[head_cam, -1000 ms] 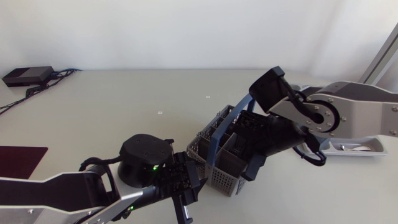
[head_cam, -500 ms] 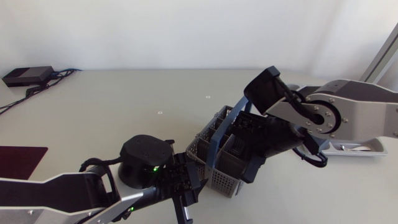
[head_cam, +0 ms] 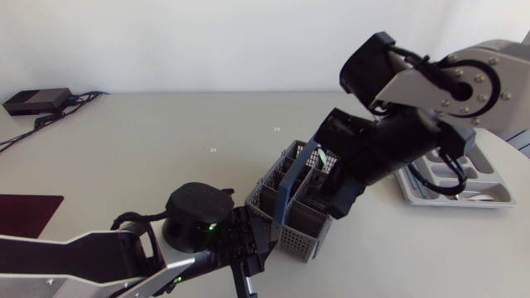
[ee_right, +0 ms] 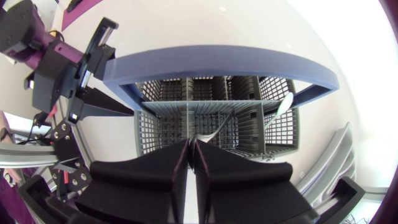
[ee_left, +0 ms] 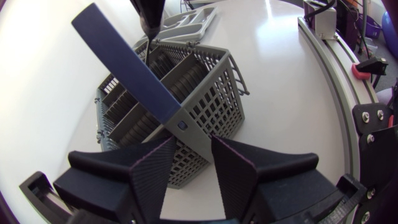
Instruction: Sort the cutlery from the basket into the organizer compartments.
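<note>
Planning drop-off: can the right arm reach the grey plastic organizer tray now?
Likely yes: nothing lies between the grey plastic organizer tray and the right end effector, shut on a thin metal utensil above the grey mesh basket.

organizer (head_cam: 497,199) partly behind right arm (head_cam: 431,83), thin utensil (ee_right: 188,121), perhaps a knife

the blue handle (head_cam: 290,186) arches over the basket (head_cam: 300,237), splitting the way in from above.

text: none legible | labels: none | numbers: none | signs: none
</note>
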You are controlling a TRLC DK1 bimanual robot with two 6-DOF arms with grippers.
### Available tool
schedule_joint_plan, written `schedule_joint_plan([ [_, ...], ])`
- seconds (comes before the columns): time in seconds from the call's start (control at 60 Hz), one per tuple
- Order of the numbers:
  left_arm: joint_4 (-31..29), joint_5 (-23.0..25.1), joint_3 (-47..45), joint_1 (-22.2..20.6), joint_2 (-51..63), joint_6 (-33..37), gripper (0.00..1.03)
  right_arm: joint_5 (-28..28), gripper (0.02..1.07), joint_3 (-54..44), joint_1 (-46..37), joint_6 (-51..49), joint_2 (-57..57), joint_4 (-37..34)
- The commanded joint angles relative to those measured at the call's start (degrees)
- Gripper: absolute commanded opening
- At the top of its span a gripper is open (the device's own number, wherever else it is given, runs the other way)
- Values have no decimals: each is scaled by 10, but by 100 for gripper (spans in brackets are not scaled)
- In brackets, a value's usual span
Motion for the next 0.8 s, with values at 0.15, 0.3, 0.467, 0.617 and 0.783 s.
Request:
schedule_joint_plan([
  [0.15, 10, -5, -9, -1, 17, 7, 41, -82, 7, 71, -61, 12, -19, -71],
  [0.3, 10, -6, -8, -1, 21, 8, 41, -104, 7, 116, -87, 11, -36, -139],
  [0.467, 10, -9, -7, 1, 21, 9, 41, -103, 7, 136, -128, 12, -72, -192],
  [0.617, 9, -9, -12, 6, 8, 11, 41, -48, 7, 105, -199, 3, -112, -201],
  [0.783, 3, -16, -17, 8, -16, 10, 41, 18, 7, 44, -279, -27, -144, -200],
])
